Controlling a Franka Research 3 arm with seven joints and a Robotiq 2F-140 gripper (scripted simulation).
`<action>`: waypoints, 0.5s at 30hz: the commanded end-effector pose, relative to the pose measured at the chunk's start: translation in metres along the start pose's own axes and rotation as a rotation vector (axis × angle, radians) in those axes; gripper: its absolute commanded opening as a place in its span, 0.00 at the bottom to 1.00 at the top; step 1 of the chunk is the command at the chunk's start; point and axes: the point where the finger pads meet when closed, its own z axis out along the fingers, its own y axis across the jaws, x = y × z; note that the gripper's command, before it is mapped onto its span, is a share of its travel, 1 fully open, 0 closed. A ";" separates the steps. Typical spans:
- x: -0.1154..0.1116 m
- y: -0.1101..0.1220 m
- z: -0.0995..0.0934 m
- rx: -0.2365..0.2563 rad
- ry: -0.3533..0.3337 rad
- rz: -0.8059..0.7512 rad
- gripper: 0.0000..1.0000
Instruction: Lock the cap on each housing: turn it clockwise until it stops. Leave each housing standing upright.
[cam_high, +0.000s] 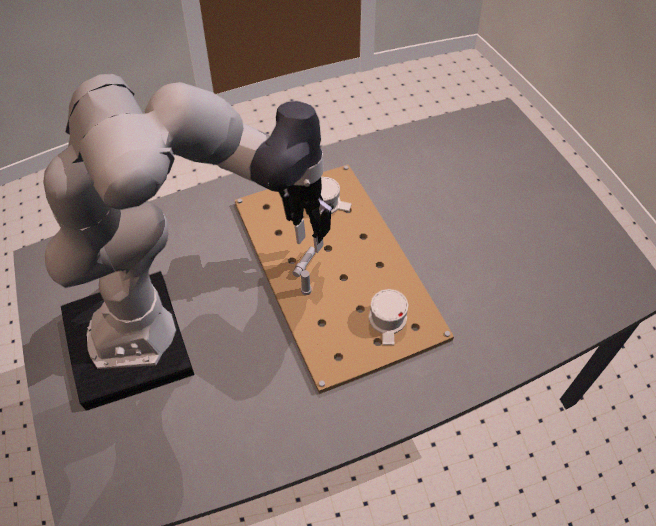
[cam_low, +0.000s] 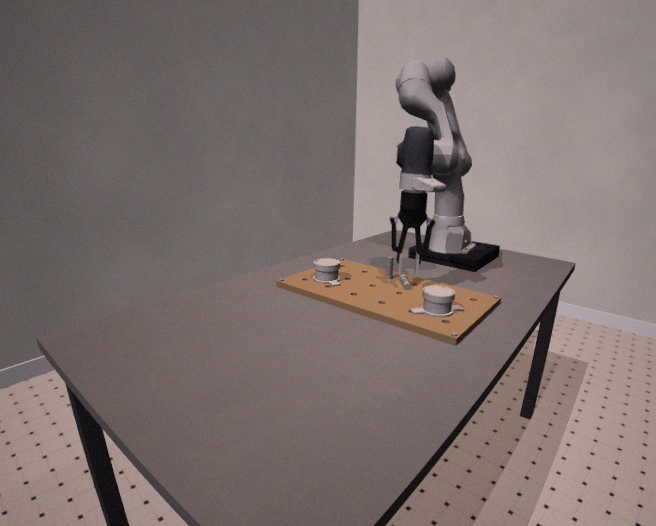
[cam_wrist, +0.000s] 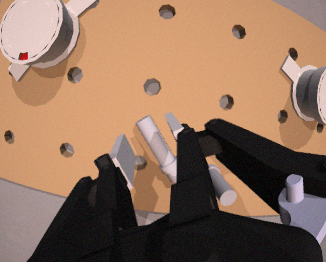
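Observation:
A near housing (cam_high: 388, 320) (cam_low: 326, 273) (cam_wrist: 303, 95) stands upright on the board; its white cap has a red mark at the rim, off the line of the lug in the top view. A far housing (cam_high: 329, 190) (cam_low: 438, 304) (cam_wrist: 55, 40) also stands upright; in the wrist view its red mark lies close to one of two lugs, while the gripper partly hides it in the top view. My gripper (cam_high: 309, 237) (cam_low: 408, 263) (cam_wrist: 149, 136) points down above the board between the two housings. Its fingers are part open, with nothing held.
The perforated wooden board (cam_high: 306, 345) (cam_low: 328, 293) (cam_wrist: 115, 100) lies on the grey table (cam_high: 492, 219). A small grey cylinder (cam_high: 303, 261) (cam_low: 405, 281) (cam_wrist: 156, 145) lies on its side close below the fingertips. Another grey cylinder (cam_high: 306, 283) (cam_low: 389, 267) (cam_wrist: 222, 187) stands upright beside it.

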 end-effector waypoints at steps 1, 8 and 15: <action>0.002 0.000 0.005 0.020 -0.023 -0.093 0.36; 0.001 0.000 0.015 0.020 -0.023 -0.093 0.36; 0.001 -0.001 0.025 0.020 -0.023 -0.093 0.36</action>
